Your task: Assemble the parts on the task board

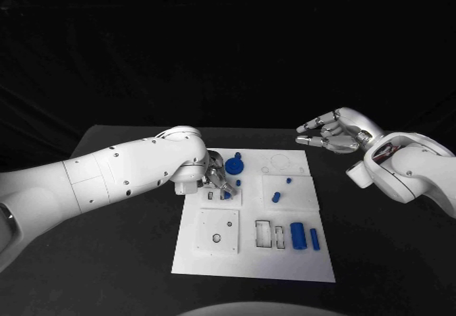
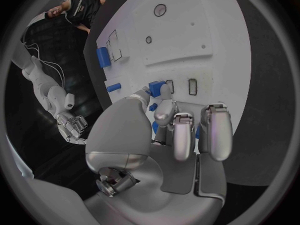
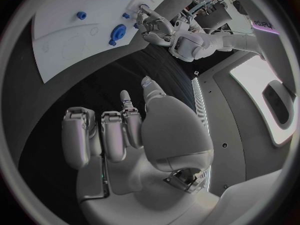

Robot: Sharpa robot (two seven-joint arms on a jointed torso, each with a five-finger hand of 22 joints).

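Observation:
The white task board (image 1: 285, 263) lies in the middle of the table. My left hand (image 1: 211, 176) hovers low over its far left part, fingers curled down. In the left wrist view my left hand (image 2: 175, 135) pinches a small blue part (image 2: 157, 88) at its fingertips, right over two narrow slots (image 2: 192, 85); more blue shows behind the curled fingers. A blue gear (image 1: 234, 163) sits just beyond the hand. My right hand (image 1: 333, 131) is raised past the board's far right corner, fingers bent and apart, holding nothing.
Two blue cylinders (image 1: 297, 236) lie near the board's right side, beside rectangular slots (image 1: 263, 234). Two small blue pegs (image 1: 277, 196) stand mid-board. A square plate with round holes (image 1: 219, 232) takes the near left. Black table surrounds the board.

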